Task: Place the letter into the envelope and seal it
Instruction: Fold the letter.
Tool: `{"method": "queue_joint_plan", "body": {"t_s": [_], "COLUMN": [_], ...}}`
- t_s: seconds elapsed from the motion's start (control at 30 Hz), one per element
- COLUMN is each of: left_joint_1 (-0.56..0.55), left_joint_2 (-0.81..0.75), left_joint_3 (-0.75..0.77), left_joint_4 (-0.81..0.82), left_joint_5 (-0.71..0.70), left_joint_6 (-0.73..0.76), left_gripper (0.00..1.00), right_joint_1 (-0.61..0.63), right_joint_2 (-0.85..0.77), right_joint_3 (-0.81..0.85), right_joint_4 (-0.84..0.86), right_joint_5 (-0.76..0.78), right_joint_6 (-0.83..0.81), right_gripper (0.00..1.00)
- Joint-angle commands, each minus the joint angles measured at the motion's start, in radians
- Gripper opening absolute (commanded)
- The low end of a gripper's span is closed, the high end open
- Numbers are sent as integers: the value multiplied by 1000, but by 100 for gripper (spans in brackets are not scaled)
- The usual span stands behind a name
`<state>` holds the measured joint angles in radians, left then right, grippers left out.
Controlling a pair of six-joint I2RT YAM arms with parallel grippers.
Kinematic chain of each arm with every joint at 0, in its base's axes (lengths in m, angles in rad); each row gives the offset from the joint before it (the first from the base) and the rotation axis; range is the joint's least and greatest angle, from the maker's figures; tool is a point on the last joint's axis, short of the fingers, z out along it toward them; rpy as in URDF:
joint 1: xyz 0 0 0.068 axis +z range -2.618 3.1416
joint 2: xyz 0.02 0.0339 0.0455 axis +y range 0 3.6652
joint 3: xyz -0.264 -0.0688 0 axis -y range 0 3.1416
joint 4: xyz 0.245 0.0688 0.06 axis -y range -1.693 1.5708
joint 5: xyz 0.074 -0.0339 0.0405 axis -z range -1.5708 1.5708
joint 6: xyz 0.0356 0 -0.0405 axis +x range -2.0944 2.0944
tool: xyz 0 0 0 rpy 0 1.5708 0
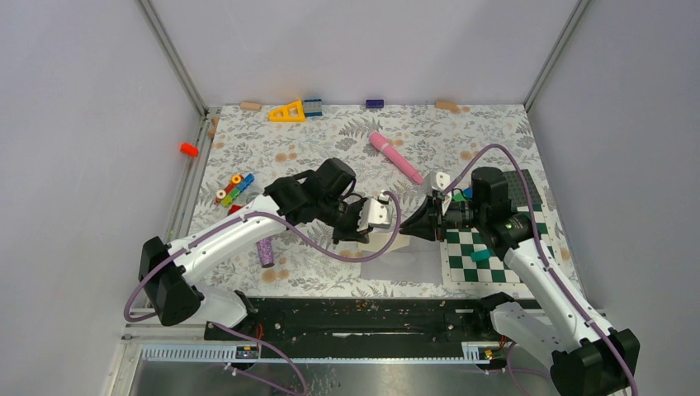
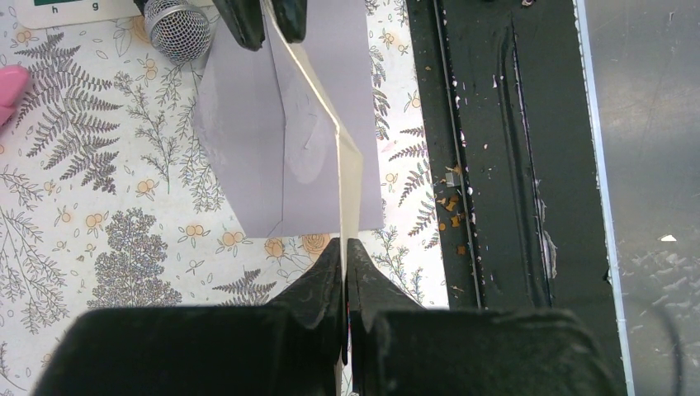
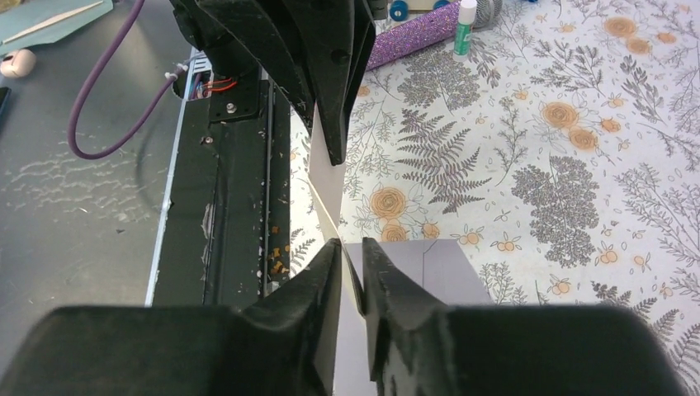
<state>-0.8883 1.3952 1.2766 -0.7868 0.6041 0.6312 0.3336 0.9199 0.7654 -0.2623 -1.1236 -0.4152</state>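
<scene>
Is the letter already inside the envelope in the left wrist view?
No: the cream letter stands on edge, clamped in the left gripper, outside the envelope, which lies flat beneath it.

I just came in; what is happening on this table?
A cream letter stands on edge between two grippers, over the grey envelope lying on the floral table. The left gripper is shut on one end; the right gripper has its jaws slightly apart around the other. The letter is not yet inside.
</scene>
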Motion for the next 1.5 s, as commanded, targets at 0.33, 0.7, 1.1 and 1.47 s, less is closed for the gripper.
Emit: {"method": "queue_joint_plan", "body": {"t_s": [0.33, 0.7, 1.1, 1.47], "left_joint_1": [-3, 27, 46, 43], "left_joint_2": [-40, -70, -75, -50], "left_joint_3": [7, 15, 10, 12], "left_joint_4": [24, 40, 20, -6], "left_joint_5": [8, 20, 86, 108], "left_joint_6": [15, -7, 9, 35], "left_gripper": [0, 0, 0, 0], "right_joint_1": [-12, -21, -33, -33], "right_joint_2": [-7, -73, -54, -27], "right_joint_3": [32, 25, -4, 24], "right_joint_4": [-5, 57, 106, 109], "right_joint_5": [40, 256, 24, -117], "right_joint_6": [-21, -27, 39, 116], "right_gripper": [72, 84, 80, 58]}}
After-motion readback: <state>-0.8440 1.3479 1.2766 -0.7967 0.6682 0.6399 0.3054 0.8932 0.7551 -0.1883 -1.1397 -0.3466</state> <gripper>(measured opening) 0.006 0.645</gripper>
